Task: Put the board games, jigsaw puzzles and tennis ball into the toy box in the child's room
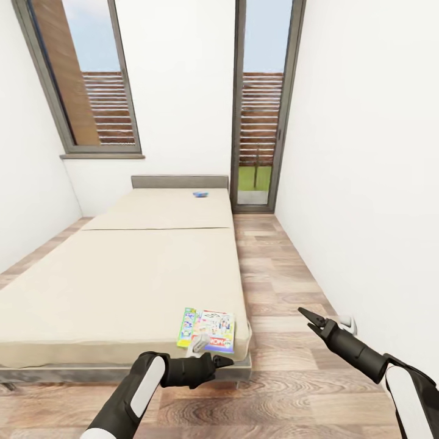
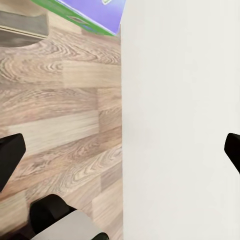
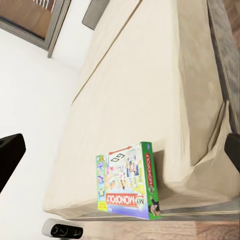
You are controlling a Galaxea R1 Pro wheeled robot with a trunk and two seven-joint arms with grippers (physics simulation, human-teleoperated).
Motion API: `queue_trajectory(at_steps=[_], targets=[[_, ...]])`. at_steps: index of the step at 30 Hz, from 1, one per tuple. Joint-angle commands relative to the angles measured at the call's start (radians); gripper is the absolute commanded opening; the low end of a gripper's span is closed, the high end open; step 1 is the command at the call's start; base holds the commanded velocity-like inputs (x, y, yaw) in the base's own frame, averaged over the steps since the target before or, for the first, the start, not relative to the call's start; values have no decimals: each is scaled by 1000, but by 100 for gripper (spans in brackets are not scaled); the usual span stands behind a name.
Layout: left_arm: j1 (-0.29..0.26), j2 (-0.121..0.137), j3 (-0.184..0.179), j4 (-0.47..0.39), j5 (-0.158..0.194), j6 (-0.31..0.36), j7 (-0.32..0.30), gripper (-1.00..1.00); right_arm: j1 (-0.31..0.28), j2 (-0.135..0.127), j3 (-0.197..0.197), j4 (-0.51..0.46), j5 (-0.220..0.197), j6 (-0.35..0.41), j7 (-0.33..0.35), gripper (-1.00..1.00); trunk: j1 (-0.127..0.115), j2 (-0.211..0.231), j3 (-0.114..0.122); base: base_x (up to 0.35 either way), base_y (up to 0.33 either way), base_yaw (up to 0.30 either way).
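The green-white Monopoly board game [image 1: 207, 330] lies flat on the near right corner of the bed [image 1: 122, 274]. In the right wrist view the same box [image 3: 127, 182] sits at the mattress edge. A small blue board game [image 1: 200, 194] rests at the bed's far end near the headboard. My left gripper [image 1: 222, 361] hovers just in front of the bed's corner, below the Monopoly box, open and empty; a corner of that box [image 2: 95, 12] is in the left wrist view. My right gripper [image 1: 308, 317] hangs open over the floor to the right of the bed.
A white wall [image 1: 366, 183] runs close along the right arm. Wood-plank floor [image 1: 274, 280] forms a narrow aisle between bed and wall. A glass door [image 1: 262, 103] and a window [image 1: 85, 79] stand at the far end.
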Motion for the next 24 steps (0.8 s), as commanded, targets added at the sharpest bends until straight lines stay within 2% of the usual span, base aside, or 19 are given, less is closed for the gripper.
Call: queue_trajectory(at_steps=[1, 10, 19, 24], targets=[[-1, 0, 1, 0, -4, 4, -4, 100, -1, 0, -2, 0, 1, 6, 4, 100, 0, 0, -1, 0, -121, 0], [-1, 0, 1, 0, -4, 2, -1, 100, -1, 1, -2, 0, 2, 6, 4, 100, 0, 0, -1, 0, -184, 0], [-1, 3, -2, 2, -8, 0, 1, 100, -1, -3, -2, 0, 2, 6, 4, 100, 0, 0, -1, 0, -28, 0], [-1, 14, -5, 2, -9, -32, -3, 100, -1, -6, -4, 1, 0, 6, 5, 100, 0, 0, -1, 0, -2, 0]])
